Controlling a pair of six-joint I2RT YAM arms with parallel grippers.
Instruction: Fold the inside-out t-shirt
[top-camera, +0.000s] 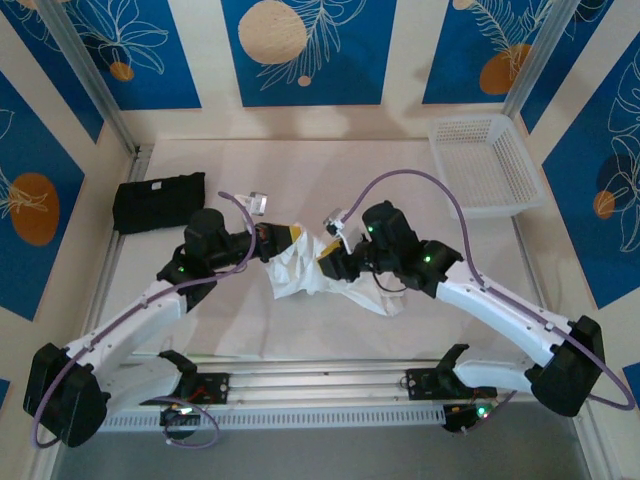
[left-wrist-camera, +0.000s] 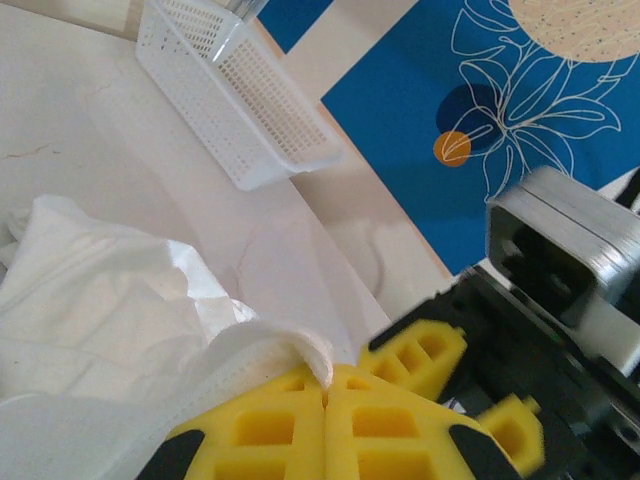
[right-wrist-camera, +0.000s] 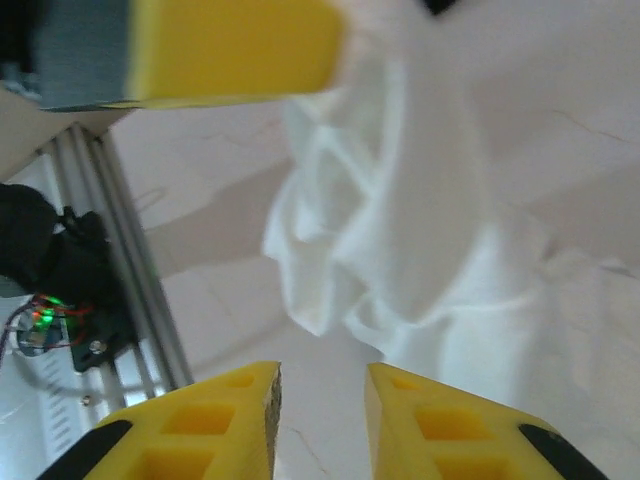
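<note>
1 grip: L fingers (left-wrist-camera: 260, 430) clamp t-shirt (left-wrist-camera: 110, 300) edge.
R fingers (right-wrist-camera: 230, 420): parted, empty.
Risk: thin edge may slip out, cloth drops bunched.

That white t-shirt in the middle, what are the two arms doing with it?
The arms are meant to fold it. The left gripper is pinched shut on an edge of the crumpled t-shirt. The right gripper hovers beside it, jaws apart, holding nothing. No fold is made yet.

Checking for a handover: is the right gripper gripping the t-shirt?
No: the right gripper stands open in its wrist view, bare table showing in the gap and the t-shirt beyond its fingertips.
</note>
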